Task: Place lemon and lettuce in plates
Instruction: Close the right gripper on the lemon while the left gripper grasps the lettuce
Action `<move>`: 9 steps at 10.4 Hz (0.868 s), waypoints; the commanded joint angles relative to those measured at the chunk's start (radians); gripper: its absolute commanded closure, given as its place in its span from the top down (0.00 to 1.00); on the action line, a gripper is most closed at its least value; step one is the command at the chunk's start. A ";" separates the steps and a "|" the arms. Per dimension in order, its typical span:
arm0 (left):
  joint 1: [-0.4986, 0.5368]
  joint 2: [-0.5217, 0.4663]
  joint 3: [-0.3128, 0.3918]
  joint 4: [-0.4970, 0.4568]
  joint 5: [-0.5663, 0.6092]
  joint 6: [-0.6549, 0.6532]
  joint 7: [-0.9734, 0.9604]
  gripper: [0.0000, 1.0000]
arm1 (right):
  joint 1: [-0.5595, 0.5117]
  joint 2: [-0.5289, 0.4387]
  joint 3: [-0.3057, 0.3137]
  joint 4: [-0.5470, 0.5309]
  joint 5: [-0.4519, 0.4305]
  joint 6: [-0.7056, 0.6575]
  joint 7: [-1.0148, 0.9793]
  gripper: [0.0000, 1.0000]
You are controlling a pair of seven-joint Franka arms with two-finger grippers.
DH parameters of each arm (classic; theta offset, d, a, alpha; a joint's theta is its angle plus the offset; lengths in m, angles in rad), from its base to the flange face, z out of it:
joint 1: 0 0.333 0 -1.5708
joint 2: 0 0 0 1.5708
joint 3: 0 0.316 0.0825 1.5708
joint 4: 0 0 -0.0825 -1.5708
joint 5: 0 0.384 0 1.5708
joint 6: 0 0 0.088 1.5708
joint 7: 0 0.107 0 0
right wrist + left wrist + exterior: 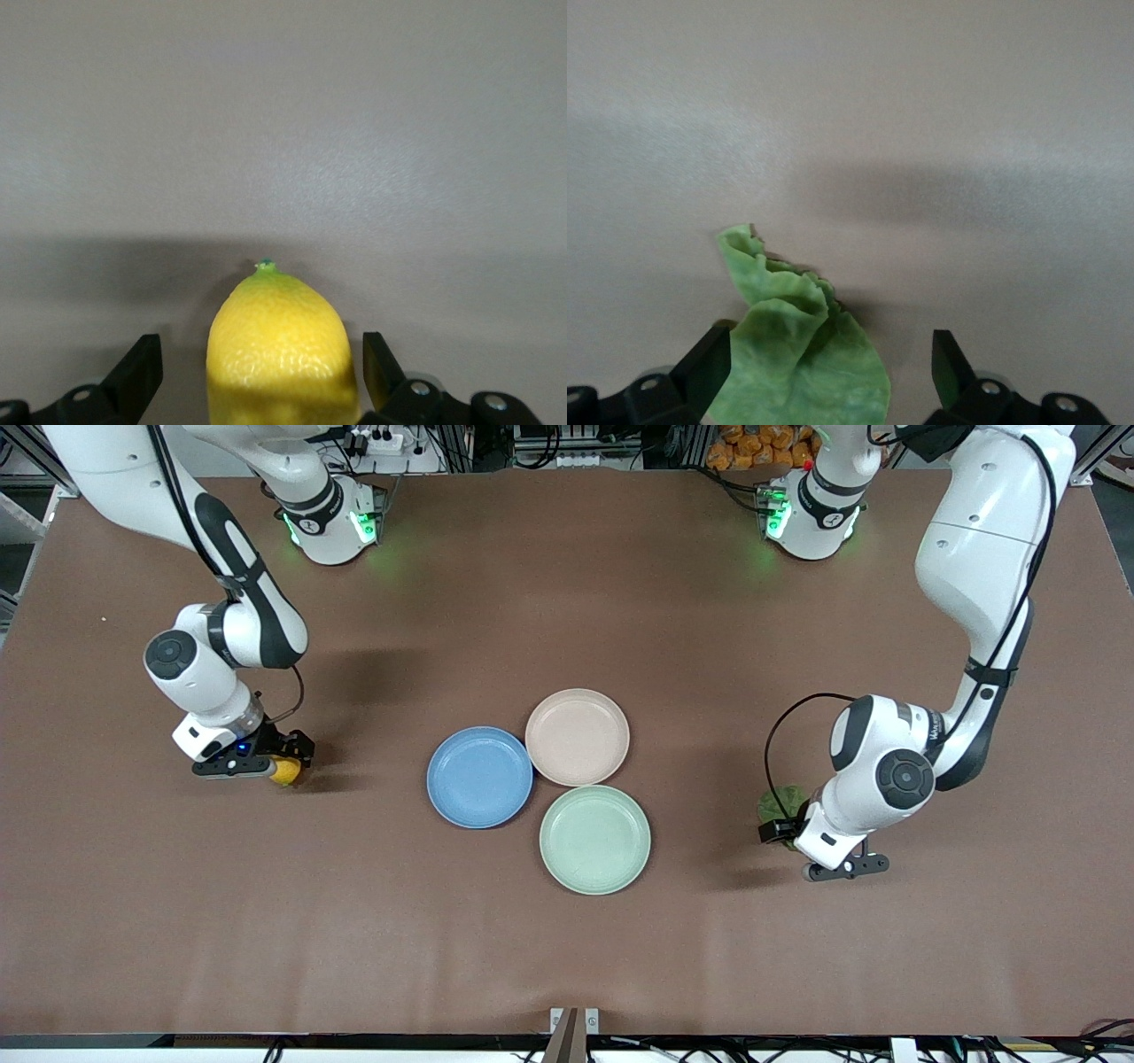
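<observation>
- The right gripper (276, 765) is low over the table (567, 939) toward the right arm's end. In the right wrist view its fingers (137, 372) stand wide apart on either side of the lemon, with a gap on each side, so nothing is gripped.
- The lemon (285, 772) lies on the table between those fingers, well apart from the plates; the right wrist view shows its green-tipped point (282, 345) facing away from the gripper.
- The blue plate (479, 777) sits mid-table, nearest the right arm's end of the three plates, with nothing on it.
- The pink plate (577, 736) lies just beside the blue one, farther from the front camera, also bare.
- The mint plate (594, 839) lies nearest the front camera, touching or almost touching the other two.
- The lettuce (781, 804) lies on the table toward the left arm's end, well apart from the plates; the left wrist view shows its ragged, curled edge (788, 354).
- The left gripper (784, 833) is low over the lettuce. Its fingers (700, 372) are spread wide; the leaf lies between them close against one finger, not pinched.
</observation>
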 commanded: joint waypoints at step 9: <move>0.014 -0.008 0.000 -0.072 0.098 0.064 -0.036 1.00 | -0.016 -0.053 0.070 0.083 -0.008 -0.177 0.011 0.02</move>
